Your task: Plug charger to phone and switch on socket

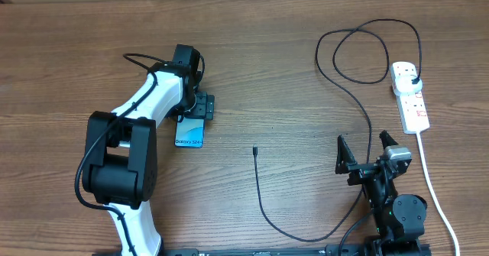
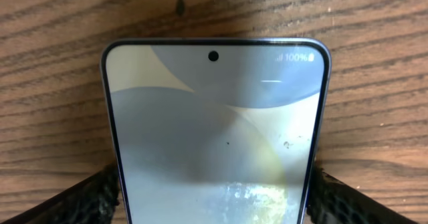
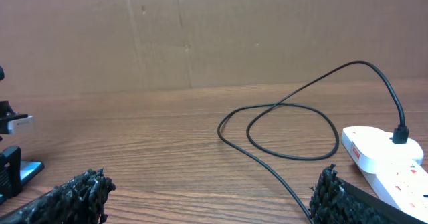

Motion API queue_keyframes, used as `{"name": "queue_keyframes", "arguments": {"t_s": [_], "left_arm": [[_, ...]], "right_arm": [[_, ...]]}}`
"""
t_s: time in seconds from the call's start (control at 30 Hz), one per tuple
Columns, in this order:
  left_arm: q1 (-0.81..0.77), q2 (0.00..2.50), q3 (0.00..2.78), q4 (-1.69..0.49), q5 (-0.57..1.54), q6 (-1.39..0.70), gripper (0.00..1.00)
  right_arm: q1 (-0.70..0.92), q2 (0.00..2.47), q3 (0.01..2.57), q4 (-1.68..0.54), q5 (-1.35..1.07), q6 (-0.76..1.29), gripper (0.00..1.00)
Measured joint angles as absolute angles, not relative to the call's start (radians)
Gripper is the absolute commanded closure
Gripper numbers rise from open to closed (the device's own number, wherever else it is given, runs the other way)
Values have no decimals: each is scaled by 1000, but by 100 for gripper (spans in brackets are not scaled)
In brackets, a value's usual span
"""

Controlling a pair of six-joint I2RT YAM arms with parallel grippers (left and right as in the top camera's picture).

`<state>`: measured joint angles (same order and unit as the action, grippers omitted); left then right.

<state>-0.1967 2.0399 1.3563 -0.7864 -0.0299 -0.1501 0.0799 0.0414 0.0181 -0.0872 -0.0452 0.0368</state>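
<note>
Phone point(image 2: 214, 137) edges between left fingers point(image 2: 77, 202)

A: Where am I looking from?
B: My overhead stares straight down at the whole surface point(image 1: 267, 72). My left wrist sits close over the phone point(image 2: 214, 130). My right wrist looks low and level towards the socket point(image 3: 378, 150), shared with overhead.

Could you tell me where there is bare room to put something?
The brown wooden table is bare between the teal-screened smartphone and the thin black charger cable's tip, and along the far edge left of its loop. Crowded: around the white power strip and open right gripper.
</note>
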Motion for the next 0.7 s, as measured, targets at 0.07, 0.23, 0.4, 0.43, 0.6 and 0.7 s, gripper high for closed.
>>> {"name": "queue_keyframes", "arguments": {"t_s": [0.07, 0.23, 0.4, 0.43, 0.6, 0.7], "left_arm": [[-197, 2040, 1356, -789, -28, -146, 5], [-197, 2040, 1356, -808, -26, -123, 3], [-197, 2037, 1351, -818, -23, -107, 6], [-197, 2035, 1348, -817, -23, -104, 7], [-197, 2030, 1338, -813, -23, -100, 11], [-197, 2028, 1336, -812, -23, -100, 10]], "right_arm": [[80, 41, 18, -88, -46, 37, 0], [80, 41, 18, -88, -45, 37, 0], [80, 41, 18, -87, -45, 36, 0], [80, 41, 18, -87, -45, 37, 0], [80, 41, 18, -87, -45, 37, 0], [80, 41, 18, -87, -46, 37, 0]]}}
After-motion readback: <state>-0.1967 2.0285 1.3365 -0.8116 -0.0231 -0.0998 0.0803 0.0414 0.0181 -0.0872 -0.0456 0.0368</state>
